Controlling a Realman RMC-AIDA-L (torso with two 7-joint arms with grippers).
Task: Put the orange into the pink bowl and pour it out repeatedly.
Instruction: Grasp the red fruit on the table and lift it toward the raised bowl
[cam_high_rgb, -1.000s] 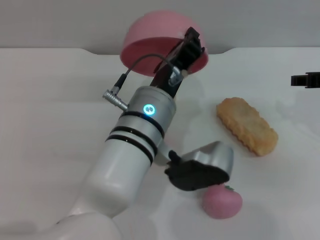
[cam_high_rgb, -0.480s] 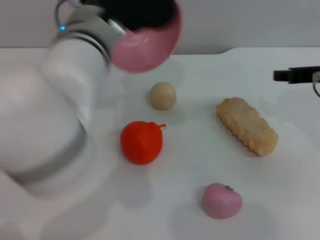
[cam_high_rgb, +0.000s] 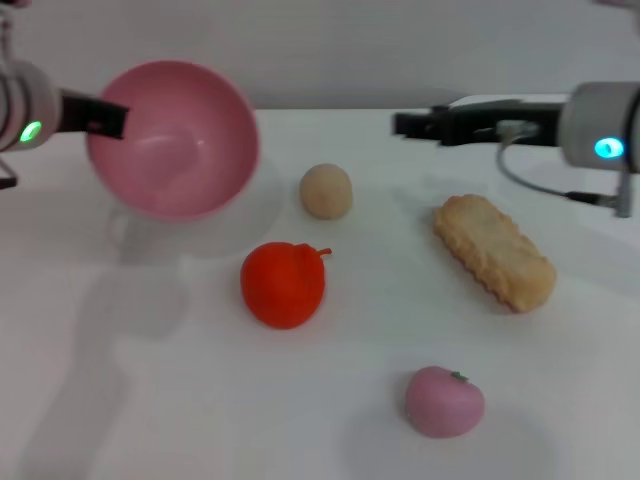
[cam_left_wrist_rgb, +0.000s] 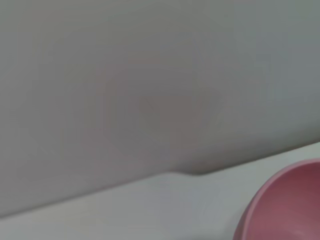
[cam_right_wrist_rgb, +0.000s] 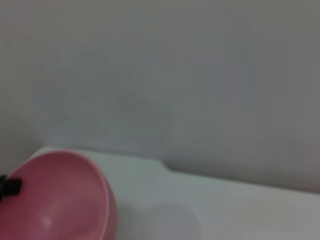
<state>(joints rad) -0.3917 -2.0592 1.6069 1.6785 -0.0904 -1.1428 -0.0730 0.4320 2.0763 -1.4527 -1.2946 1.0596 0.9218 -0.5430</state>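
White tabletop (cam_high_rgb: 120, 400), smooth matte. Pink bowl (cam_high_rgb: 172, 138), upper left of frame, deep glossy plastic, tilted mouth-forward, empty, its rim gripped in left claw (cam_high_rgb: 103, 117). Orange (cam_high_rgb: 283, 283) at centre, squishy, roundish, nub pointing right, below-right of the bowl. Right claw (cam_high_rgb: 408, 124), upper right, state unreadable; it sits up-right of the orange.

White table (cam_high_rgb: 150, 400): orange (cam_high_rgb: 283, 284), beige ball (cam_high_rgb: 326, 190), biscuit (cam_high_rgb: 493, 251), pink peach (cam_high_rgb: 444, 401).
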